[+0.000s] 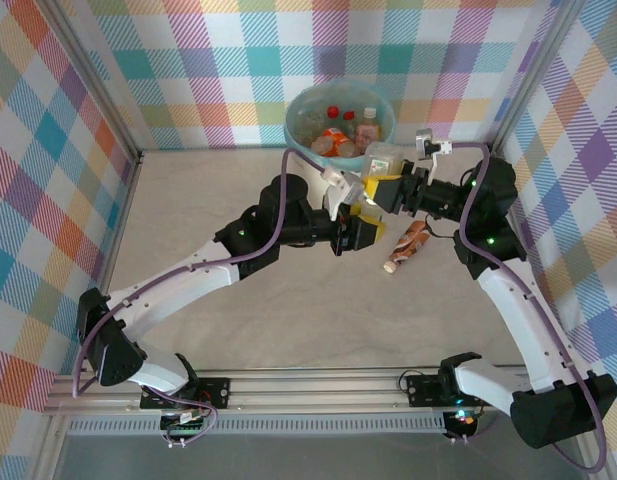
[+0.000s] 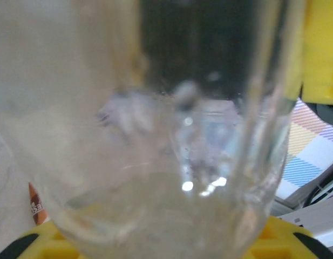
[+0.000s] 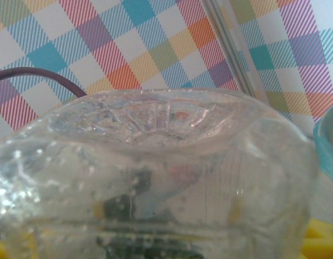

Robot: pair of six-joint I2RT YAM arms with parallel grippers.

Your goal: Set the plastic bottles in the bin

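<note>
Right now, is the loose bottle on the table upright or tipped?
Tipped: the bottle lies on its side on the table, outside the bin.

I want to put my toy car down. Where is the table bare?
Bare table: between the left wall and the left arm, and the near middle between both arms. Crowded: before the bin, where left gripper and right gripper meet beside a lying bottle.

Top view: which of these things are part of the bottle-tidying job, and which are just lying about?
Part of the job: bin; bottles inside it; brown-label bottle on the table; clear bottle at both grippers.
Just there: purple cable; checked walls; metal frame.
</note>
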